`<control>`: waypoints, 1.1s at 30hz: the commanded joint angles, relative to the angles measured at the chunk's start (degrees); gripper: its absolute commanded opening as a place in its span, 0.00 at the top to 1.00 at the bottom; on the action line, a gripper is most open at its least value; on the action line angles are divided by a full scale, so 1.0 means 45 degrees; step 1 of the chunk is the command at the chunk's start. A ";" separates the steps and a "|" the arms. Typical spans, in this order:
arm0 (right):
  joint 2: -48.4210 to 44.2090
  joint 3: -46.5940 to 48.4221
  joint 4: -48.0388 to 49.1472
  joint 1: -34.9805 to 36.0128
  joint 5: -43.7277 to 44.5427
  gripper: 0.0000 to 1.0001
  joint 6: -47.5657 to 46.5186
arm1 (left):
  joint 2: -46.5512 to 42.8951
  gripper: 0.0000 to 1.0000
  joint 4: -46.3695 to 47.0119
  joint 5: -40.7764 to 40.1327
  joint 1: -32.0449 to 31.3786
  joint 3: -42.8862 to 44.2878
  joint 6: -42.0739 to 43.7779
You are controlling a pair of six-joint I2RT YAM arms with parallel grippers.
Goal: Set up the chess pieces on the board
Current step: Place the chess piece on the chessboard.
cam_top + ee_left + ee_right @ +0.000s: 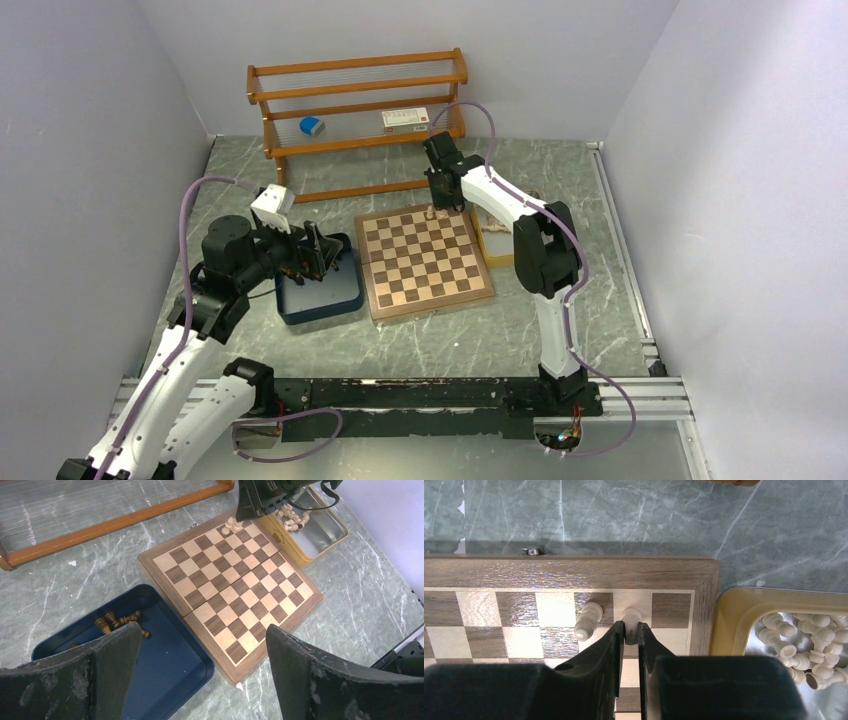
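The board (pixel 425 258) lies mid-table. My right gripper (pixel 630 630) is shut on a cream chess piece (pixel 631 616) that stands on a back-row square, one square from the board's right corner. A second cream piece (pixel 588 620) stands on the square to its left. More cream pieces (pixel 809 640) lie heaped in the yellow tray (pixel 729 615) beside the board. My left gripper (pixel 202 628) hangs open and empty over the navy tray (pixel 170 665), where dark brown pieces (pixel 117 621) lie in the far corner. In the top view the right gripper (pixel 437 205) is at the board's far edge.
A wooden rack (pixel 360 110) stands against the back wall, holding a blue item (pixel 312 126) and a white box (pixel 405 118). The navy tray (pixel 320 295) touches the board's left side and the yellow tray (pixel 492 245) its right. A metal rail runs along the table's right edge.
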 commanded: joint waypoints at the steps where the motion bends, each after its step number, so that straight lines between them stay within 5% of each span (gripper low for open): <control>1: 0.0294 0.0264 -0.0177 0.0077 0.0052 0.81 -0.0043 | -0.0156 0.01 0.0105 -0.0213 -0.0103 -0.0077 -0.0036; 26: 0.0568 0.0398 -0.0270 0.0076 0.0092 0.81 -0.0167 | -0.0177 0.01 0.0075 -0.0300 -0.0103 -0.0077 -0.0040; 33: 0.0656 0.0448 -0.0281 0.0076 -0.0047 0.73 -0.0027 | -0.0254 0.01 0.0046 -0.0362 -0.0103 -0.0087 -0.0049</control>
